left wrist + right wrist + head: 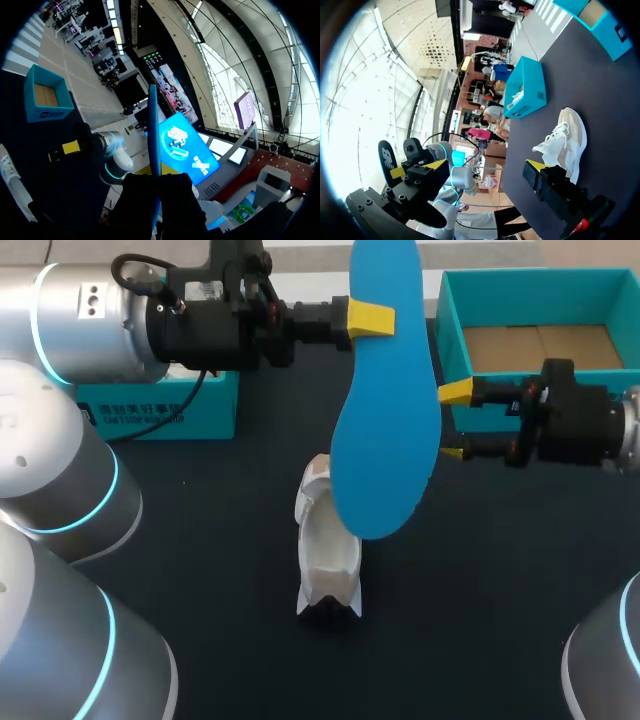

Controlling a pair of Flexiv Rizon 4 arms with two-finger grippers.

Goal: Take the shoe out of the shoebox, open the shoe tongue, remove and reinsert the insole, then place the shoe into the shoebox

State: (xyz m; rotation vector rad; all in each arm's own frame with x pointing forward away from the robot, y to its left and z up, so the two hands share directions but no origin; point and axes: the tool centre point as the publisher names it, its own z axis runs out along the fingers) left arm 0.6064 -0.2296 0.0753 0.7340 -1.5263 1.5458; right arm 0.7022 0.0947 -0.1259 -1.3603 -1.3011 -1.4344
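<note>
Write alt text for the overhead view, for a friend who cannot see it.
The left pincer holds a blue insole in the air above a white shoe on a dark table. The right pincer is open beside the insole, near an open teal shoebox; another teal box sits back left.

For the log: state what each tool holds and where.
Left tool pinches the flat blue insole near its narrow upper end; right tool holds nothing.

We're at a lab-style robot workstation, folks: silver left arm [80, 315] and right arm [605, 675], blue rings glowing, flank a black table [200, 570] carrying a teal shoebox [448, 335] and a second teal box [160, 410].
</note>
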